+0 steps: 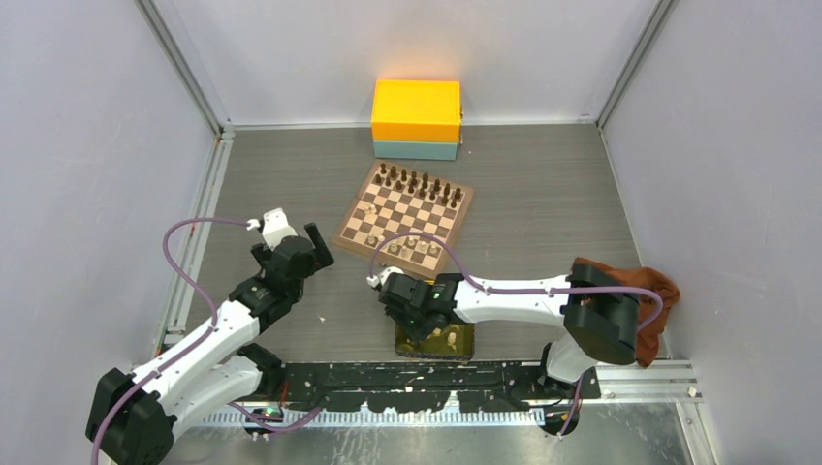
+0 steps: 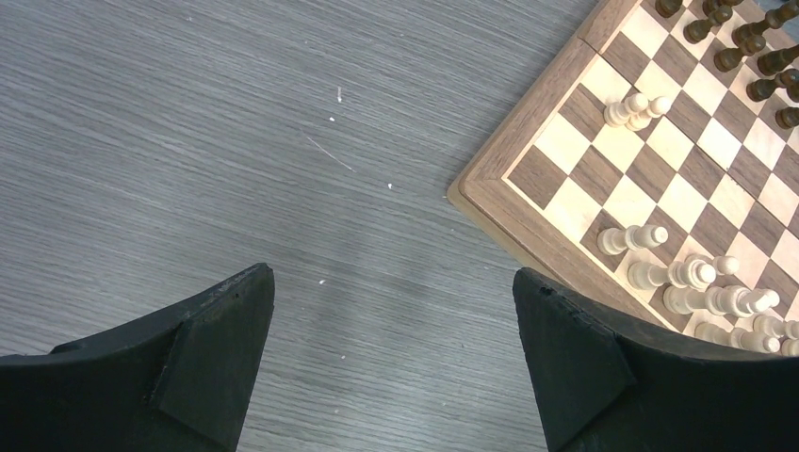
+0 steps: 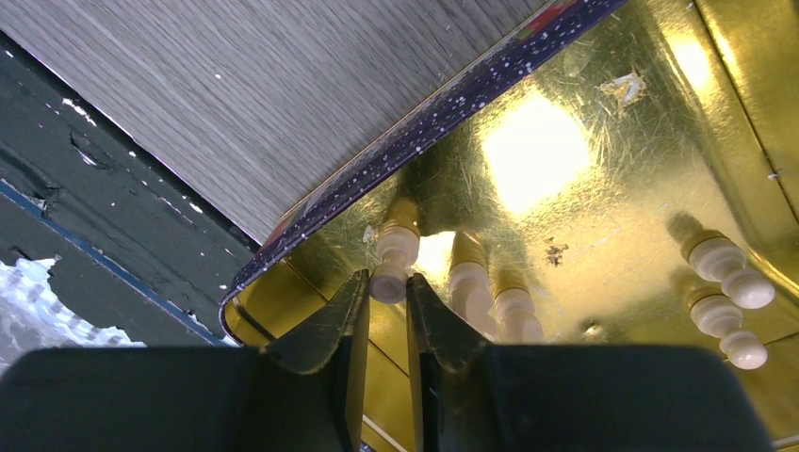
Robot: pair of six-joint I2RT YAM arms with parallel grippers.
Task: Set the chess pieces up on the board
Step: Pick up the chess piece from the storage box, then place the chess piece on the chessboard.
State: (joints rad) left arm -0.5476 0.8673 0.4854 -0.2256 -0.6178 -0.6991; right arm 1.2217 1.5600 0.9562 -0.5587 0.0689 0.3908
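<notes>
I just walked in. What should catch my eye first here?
A bright orange box sits farthest back, beyond a wooden chessboard with dark pieces lined up. Nearer, the right gripper reaches into a shiny gold tin, its fingers flanking a cream chess piece.

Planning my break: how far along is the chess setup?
Done: dark pieces line the far rows of the board; several pale pieces stand on the near rows. In hand: the right gripper pinches a pale piece in the gold tray. Left: at least four more lie there. The left gripper is open.
</notes>
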